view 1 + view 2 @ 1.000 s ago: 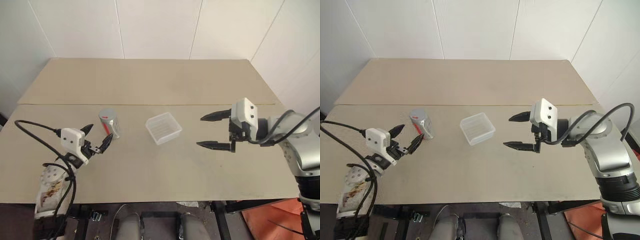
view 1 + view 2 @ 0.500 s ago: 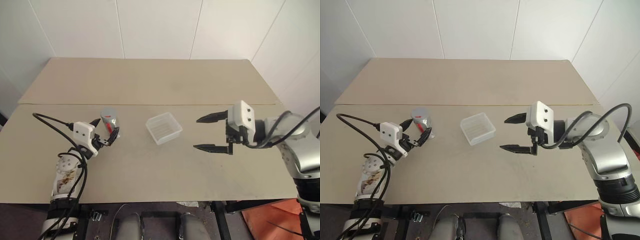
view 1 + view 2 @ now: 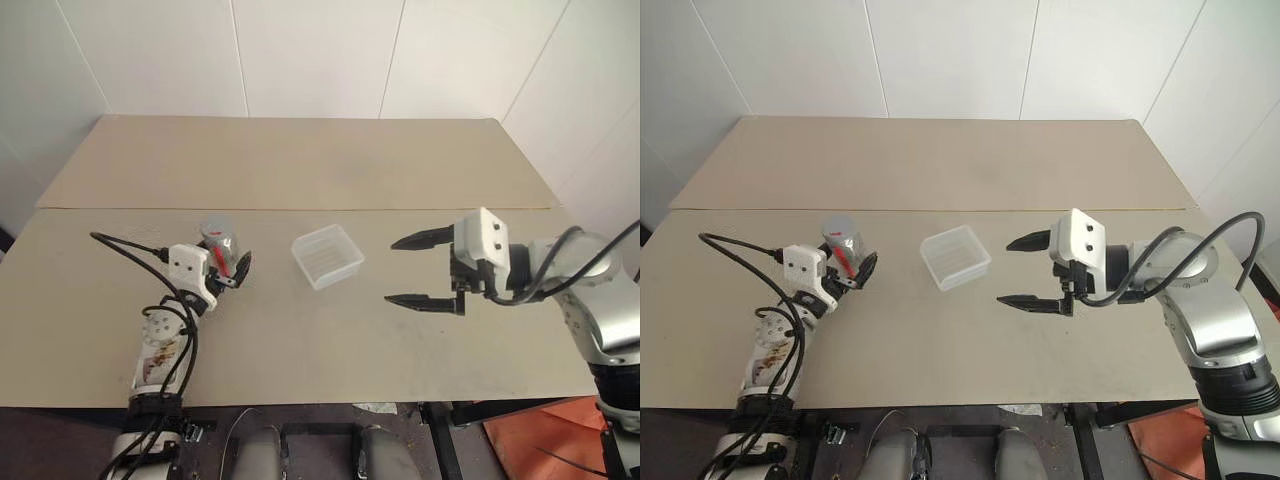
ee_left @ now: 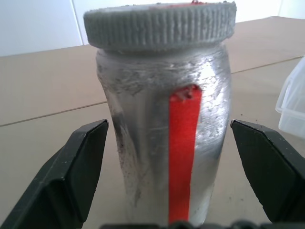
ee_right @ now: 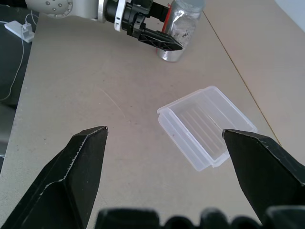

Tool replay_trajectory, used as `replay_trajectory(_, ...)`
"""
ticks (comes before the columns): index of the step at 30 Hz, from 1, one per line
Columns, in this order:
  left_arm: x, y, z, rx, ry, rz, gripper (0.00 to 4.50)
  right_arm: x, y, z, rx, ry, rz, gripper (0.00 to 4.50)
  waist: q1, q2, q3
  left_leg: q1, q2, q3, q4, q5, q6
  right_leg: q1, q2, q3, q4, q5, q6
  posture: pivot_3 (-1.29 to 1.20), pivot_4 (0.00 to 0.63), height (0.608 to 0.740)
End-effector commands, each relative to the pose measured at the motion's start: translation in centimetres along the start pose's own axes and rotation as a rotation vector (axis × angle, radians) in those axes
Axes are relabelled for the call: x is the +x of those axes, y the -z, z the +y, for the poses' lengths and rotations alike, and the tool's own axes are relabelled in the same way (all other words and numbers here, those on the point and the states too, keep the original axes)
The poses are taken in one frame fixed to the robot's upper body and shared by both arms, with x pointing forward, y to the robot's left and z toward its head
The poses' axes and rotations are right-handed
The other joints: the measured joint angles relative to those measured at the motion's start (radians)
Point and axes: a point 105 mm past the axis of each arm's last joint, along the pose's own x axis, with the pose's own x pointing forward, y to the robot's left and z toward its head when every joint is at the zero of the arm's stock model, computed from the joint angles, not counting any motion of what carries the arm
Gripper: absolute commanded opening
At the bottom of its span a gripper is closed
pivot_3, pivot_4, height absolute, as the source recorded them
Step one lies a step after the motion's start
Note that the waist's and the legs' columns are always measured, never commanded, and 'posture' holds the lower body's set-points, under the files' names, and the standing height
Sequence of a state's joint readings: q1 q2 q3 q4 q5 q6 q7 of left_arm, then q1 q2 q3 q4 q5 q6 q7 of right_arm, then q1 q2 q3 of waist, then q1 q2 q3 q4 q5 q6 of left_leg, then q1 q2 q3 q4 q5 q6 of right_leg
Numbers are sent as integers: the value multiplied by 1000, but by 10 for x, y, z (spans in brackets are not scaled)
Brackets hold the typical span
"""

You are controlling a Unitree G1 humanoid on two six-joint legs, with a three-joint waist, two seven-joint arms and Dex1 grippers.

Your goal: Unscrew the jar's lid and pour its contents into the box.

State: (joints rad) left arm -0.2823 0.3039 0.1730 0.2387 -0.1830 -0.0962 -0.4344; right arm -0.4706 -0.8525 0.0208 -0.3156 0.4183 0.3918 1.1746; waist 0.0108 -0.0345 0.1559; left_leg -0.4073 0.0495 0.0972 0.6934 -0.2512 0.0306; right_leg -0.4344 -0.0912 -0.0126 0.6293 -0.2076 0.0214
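At left centre of the head views, now straddling the upright jar [image 3: 220, 243] with the left gripper [image 3: 228, 268], fingers wide and not yet touching, having closed in; lid [image 4: 159, 22] still on. Idling at right, spread open: right gripper [image 3: 418, 271]. Sitting mid-frame: box [image 3: 327, 255]. Lying beneath, a beige table [image 3: 300, 160]; white walls behind.

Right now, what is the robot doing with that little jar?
The robot is getting ready to grab the jar. Its left gripper is open, with one finger on each side of the jar, not squeezing it yet. The jar stands upright on the table with its grey lid screwed on. The right gripper waits open above the table, beside the empty plastic box.
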Motion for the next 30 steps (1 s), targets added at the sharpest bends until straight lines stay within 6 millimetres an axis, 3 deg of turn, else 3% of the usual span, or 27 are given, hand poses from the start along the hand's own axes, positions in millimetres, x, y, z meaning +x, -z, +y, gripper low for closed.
replay_trajectory(1, 3, -16, -4, 23, -46, -63, 4464, -6, -13, -3, -46, 23, -25, 4492, 0, 0, 0, 0, 0, 0, 0, 0, 0, 0, 0, 0, 0, 0, 0, 0, 150, 740)
replay_trajectory(10, 9, -22, -3, 24, -120, -76, 4464, -4, -15, -6, -60, 16, -31, 4492, 1, 0, 0, 0, 0, -3, 0, 0, 0, 2, 0, -1, -1, 0, 0, 0, 150, 740)
replay_trajectory(13, 11, -24, -3, 31, -127, -86, 3895, -4, -15, -6, -61, 16, -32, 4500, 1, 0, 0, 0, 0, -3, 0, 0, 0, 2, 0, -1, -1, 0, 0, 0, 150, 740)
replay_trajectory(18, 16, -31, -4, 47, -136, -118, 2317, -4, -15, -6, -60, 26, -31, 4500, 1, 0, 0, 0, -1, -3, 0, 0, 0, 2, 0, -1, -1, 0, 0, 0, 150, 740)
replay_trajectory(20, 20, -34, -5, 48, -134, -128, 1924, -5, -15, -6, -58, 30, -32, 4500, 1, 0, 0, 0, -1, -3, 0, 0, 0, 2, 0, -1, -1, 0, 0, 0, 150, 740)
replay_trajectory(25, 24, -34, -7, 44, -126, -126, 1889, -3, -16, -3, -54, 38, -39, 4500, 1, 0, 0, 0, -1, -3, 0, 0, 0, 2, 0, -1, -1, 0, 0, 0, 150, 740)
replay_trajectory(30, 25, -56, -10, 16, -6, -161, 1889, 0, -20, -2, -46, 49, -61, 4500, -1, 0, 0, 0, -1, -3, 0, 0, 0, 2, 0, -1, -1, 0, 0, 0, 150, 740)
